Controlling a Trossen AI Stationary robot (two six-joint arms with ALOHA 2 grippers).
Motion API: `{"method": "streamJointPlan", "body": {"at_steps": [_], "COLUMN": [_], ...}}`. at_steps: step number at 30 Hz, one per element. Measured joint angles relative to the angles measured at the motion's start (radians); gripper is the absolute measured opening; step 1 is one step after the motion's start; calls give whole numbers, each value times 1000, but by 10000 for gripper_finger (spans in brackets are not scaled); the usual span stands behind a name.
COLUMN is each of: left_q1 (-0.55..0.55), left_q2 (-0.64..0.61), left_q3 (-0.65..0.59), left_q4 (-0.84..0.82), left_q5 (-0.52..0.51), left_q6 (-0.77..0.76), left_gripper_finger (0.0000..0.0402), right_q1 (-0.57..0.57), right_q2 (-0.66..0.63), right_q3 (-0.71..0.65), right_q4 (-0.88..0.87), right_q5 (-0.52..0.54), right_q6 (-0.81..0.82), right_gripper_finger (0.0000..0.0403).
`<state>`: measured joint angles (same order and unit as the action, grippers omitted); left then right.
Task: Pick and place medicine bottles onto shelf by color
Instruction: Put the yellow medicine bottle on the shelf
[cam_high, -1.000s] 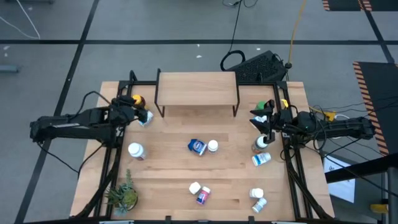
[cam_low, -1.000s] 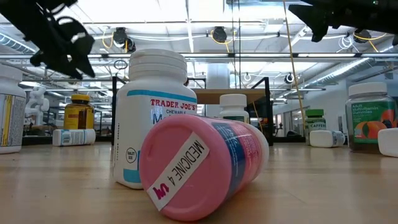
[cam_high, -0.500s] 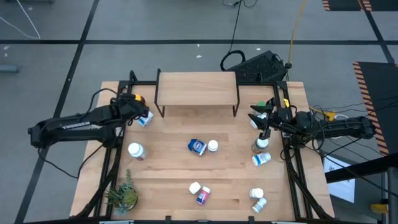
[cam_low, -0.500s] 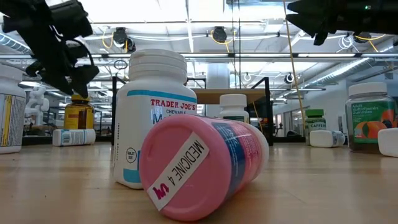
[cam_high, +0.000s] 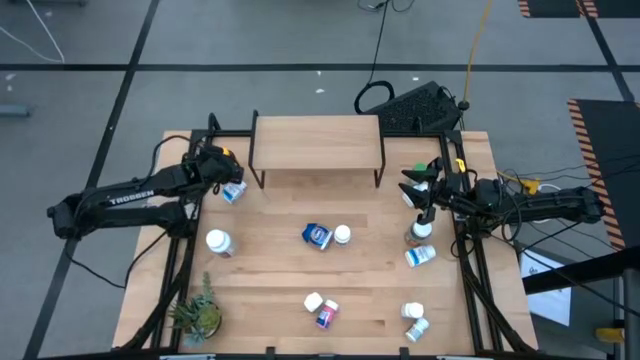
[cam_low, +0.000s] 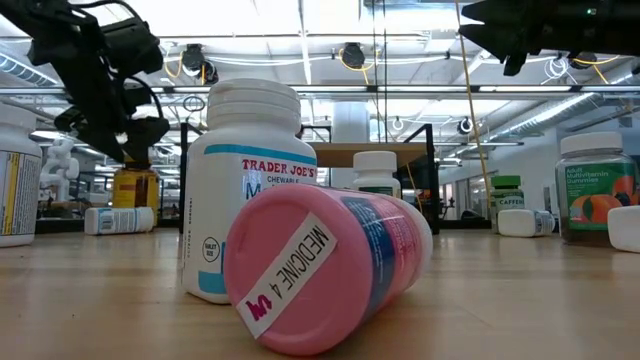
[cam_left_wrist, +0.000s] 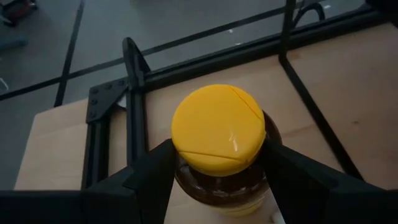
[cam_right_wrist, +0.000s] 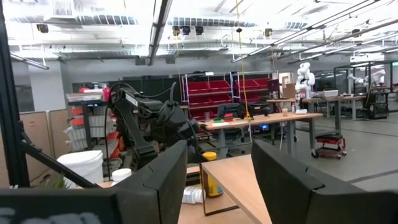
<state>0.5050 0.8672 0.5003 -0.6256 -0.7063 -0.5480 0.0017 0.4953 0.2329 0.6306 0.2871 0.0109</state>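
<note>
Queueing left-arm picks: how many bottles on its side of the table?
3. Amber yellow-capped bottle straddled by the left hand, near the left legs of the shelf; lying white bottle beside it; upright white bottle between that and the plant. The arm may hide more.

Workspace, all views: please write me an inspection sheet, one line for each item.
Surface: wooden table, bare wood between the things.
Job's things: shelf at the far edge, nothing on it; amber yellow-capped bottle by its left leg; white bottles scattered, blue bottle at centre, pink bottle lying on its side.
Clutter: potted plant at the near left corner.
Grippers: left end effector with its fingers either side of the amber bottle; right end effector open, empty, over the table's right side.
Cables: black cable and yellow cable on the floor behind.
Surroundings: workshop benches, red bins; no person seen.
</note>
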Motion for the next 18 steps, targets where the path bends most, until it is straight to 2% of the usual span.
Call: {"method": "streamJointPlan", "body": {"at_steps": [8,18], "left_q1": [30,30], "left_q2": [22,21], "left_q3": [1,-1], "left_q4": [12,36], "left_q5": [-1,4], "left_q6": [13,51], "left_gripper_finger": [228,112], "right_q1": [0,0], "right_q2": [0,0], "right_q3": [0,0], "right_q4": [-7,-7], "right_q5": [-1,-1], "right_q6": [-2,-19], "right_gripper_finger": [176,176]}}
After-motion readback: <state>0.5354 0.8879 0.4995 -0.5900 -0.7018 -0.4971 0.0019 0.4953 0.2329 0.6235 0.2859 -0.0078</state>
